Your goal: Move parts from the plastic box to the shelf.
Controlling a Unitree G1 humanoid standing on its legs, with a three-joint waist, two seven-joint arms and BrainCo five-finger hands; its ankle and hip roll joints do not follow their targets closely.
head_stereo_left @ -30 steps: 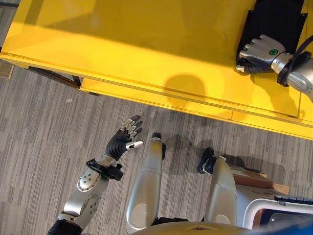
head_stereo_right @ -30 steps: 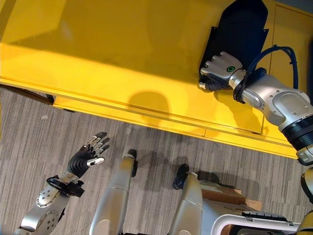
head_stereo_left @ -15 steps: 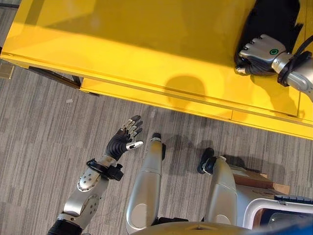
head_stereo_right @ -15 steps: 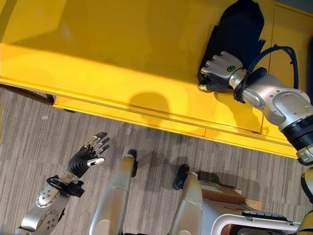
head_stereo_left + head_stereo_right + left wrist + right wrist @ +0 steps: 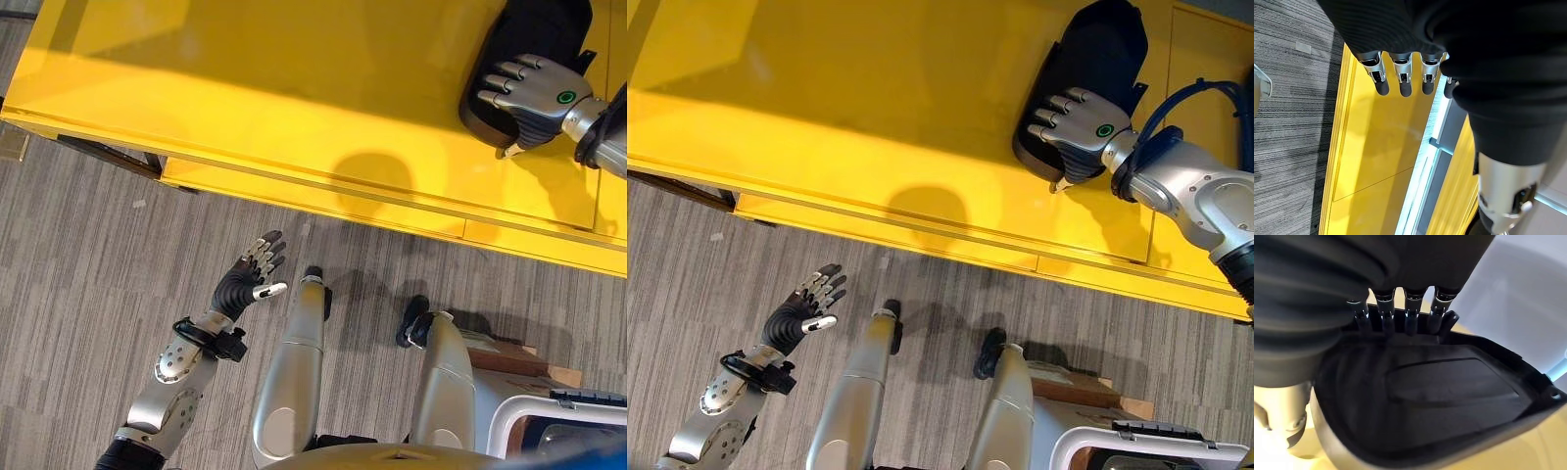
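Note:
A black moulded plastic part (image 5: 1099, 44) lies on the yellow shelf top (image 5: 274, 88) at the far right. My right hand (image 5: 1080, 127) rests flat on its near end, fingers (image 5: 1383, 308) straight and spread over the part (image 5: 1440, 396), thumb off its edge. Low at the left, over the carpet, my left hand (image 5: 243, 282) hangs open and holds nothing; its straight fingers (image 5: 1403, 78) point toward the yellow shelf's side (image 5: 1371, 147).
The shelf's front edge (image 5: 323, 196) runs across the view, with grey carpet (image 5: 88, 274) below it. A pale box rim (image 5: 529, 416) shows at the lower right corner, a brown board (image 5: 509, 360) beside it.
The right hand's fingers have uncurled from around the black part and now lie straight on it. The part sits slightly further left and nearer the shelf's front edge. The left hand has not moved.

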